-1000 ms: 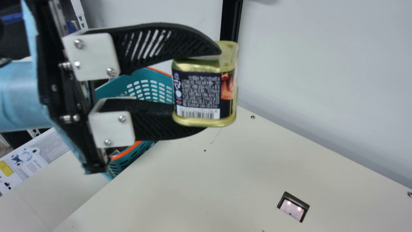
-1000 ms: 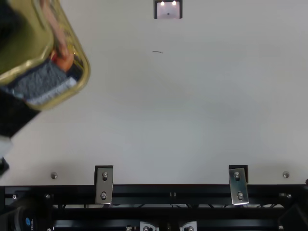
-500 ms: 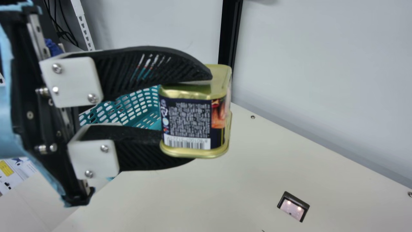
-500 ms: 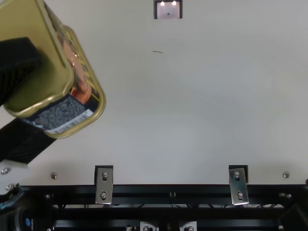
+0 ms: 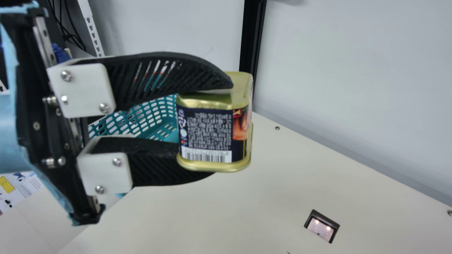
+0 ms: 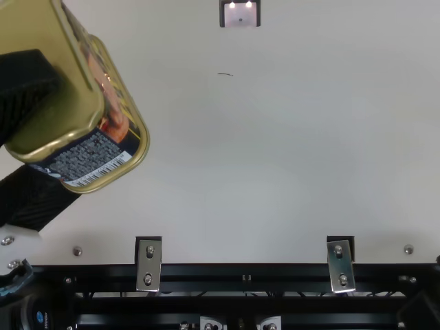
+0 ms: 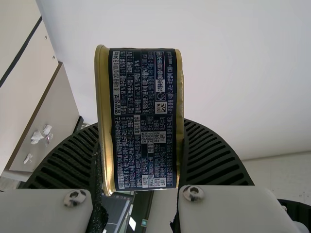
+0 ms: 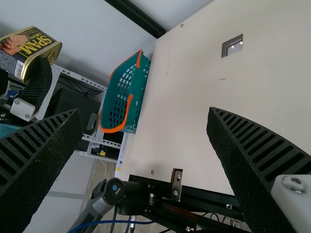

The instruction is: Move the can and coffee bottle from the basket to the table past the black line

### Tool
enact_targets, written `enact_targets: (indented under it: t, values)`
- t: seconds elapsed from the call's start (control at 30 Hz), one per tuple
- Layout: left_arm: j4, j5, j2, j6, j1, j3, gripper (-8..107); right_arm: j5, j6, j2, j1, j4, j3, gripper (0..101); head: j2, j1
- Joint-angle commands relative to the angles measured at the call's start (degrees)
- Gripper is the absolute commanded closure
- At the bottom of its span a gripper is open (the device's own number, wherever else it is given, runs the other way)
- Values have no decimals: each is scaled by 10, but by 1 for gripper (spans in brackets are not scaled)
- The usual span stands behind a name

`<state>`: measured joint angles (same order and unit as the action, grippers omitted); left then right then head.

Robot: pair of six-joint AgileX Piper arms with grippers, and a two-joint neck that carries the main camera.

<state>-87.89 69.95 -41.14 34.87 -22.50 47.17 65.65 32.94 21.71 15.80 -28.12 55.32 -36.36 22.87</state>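
Within the last second the left gripper (image 5: 221,128) swung the can (image 5: 208,121) farther in over the surface (image 5: 282,183), then almost stopped. Its fingers pinched the can in mid-air, well apart from the basket (image 8: 138,94); the right gripper's (image 8: 144,110) fingers were spread. The lift-out looked finished, leaving lowering and release past the line.

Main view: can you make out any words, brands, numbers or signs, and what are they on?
None that I can quote:
Can, dark label: dense pale print, too small to read.
Barcode at the label's lower edge: figures too small.
White sheet at the left edge: marks and a yellow patch, too small to read.
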Motion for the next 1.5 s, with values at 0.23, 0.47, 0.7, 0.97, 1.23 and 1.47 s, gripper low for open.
enact_targets:
  t: [0.23, 0.47, 0.7, 0.97, 1.23, 1.47]
  values:
    - [-19, -23, 11, 51, -13, -13, 89, 0, 0, 0, 0, 0, 0, 0, -11, 19]
    - [-20, -24, 10, 50, -12, -12, 89, 0, 0, 0, 0, 0, 0, 0, -11, 19]
    - [-20, -24, 10, 50, -12, -12, 89, 0, 0, 0, 0, 0, 0, 0, -11, 19]
    - [-20, -24, 10, 50, -12, -12, 89, 0, 0, 0, 0, 0, 0, 0, -11, 19]
    - [-20, -24, 10, 50, -12, -12, 89, 0, 0, 0, 0, 0, 0, 0, -11, 19]
    - [-11, -27, -1, 12, -13, -11, 89, 0, 0, 0, 0, 0, 0, 0, -11, 19]
